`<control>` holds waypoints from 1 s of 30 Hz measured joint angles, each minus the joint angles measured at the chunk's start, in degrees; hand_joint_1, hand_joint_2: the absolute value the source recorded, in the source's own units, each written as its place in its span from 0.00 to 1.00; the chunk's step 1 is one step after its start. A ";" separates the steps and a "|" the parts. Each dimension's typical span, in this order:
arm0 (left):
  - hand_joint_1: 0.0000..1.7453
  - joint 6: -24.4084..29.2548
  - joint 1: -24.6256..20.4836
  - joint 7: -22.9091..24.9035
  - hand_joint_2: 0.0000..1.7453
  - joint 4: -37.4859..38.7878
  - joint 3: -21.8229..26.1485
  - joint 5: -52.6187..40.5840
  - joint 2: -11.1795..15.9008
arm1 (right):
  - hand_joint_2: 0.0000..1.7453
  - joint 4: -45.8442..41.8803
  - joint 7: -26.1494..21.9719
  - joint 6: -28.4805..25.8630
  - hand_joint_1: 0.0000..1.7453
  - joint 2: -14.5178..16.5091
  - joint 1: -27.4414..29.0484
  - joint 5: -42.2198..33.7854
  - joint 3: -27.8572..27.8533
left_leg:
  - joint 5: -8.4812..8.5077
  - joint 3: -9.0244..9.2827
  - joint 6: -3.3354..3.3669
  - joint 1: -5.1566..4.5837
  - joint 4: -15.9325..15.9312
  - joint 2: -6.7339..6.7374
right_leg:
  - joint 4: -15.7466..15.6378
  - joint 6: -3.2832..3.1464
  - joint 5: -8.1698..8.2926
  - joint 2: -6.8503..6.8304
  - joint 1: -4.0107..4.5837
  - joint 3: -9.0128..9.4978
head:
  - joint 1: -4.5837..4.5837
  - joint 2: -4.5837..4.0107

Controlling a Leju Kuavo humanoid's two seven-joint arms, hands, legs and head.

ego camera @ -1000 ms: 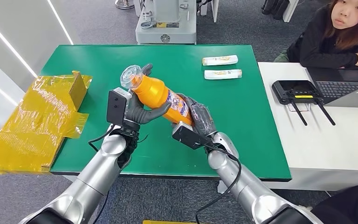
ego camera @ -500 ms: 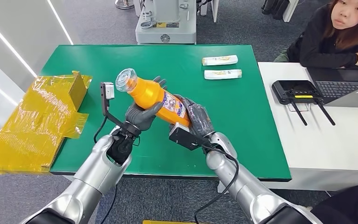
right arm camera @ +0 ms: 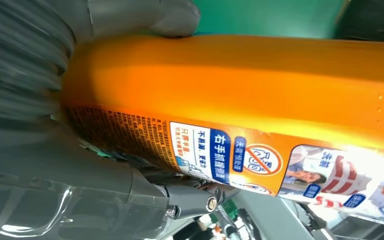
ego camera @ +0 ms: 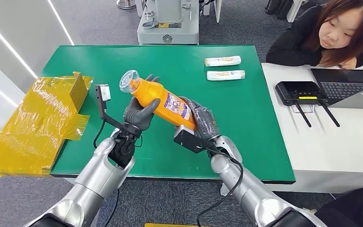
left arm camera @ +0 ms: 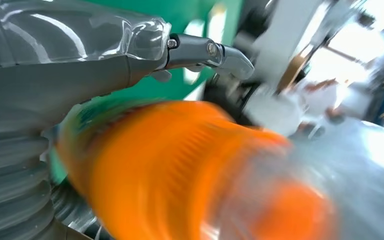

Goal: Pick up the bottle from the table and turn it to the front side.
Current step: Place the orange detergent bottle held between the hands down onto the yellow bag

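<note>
An orange bottle (ego camera: 158, 100) with a clear cap and a blue-and-white label hangs tilted above the green table (ego camera: 255, 123), cap end toward the far left. My left hand (ego camera: 138, 115) supports its upper body from below, fingers open. My right hand (ego camera: 203, 121) holds its base end. In the left wrist view the bottle (left arm camera: 180, 170) is a blurred orange shape beside my left hand (left arm camera: 75, 85). The right wrist view shows the bottle's label (right arm camera: 260, 160) close up, with my right hand (right arm camera: 55, 170) against the bottle.
Two white tubes (ego camera: 222, 61) (ego camera: 226, 74) lie at the far right of the green table. A yellow-wrapped cardboard box (ego camera: 38, 118) sits at its left edge. On the white table to the right are a black router (ego camera: 301, 92) and a laptop (ego camera: 347, 85), with a person (ego camera: 326, 42) leaning over.
My left wrist has turned around the bottle, and the cap end has shifted slightly left. The right hand stays on the base. The person has leaned further over the white table.
</note>
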 joint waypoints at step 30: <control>0.00 6.06 3.14 -3.63 1.00 -8.69 0.63 0.43 -1.96 | 1.00 0.04 -1.41 -0.74 1.00 -2.01 1.60 -0.42 -0.92 | 0.00 -0.05 0.00 0.00 0.03 0.00 | -0.01 0.00 0.00 0.00 0.00 -0.04 | 0.01 0.00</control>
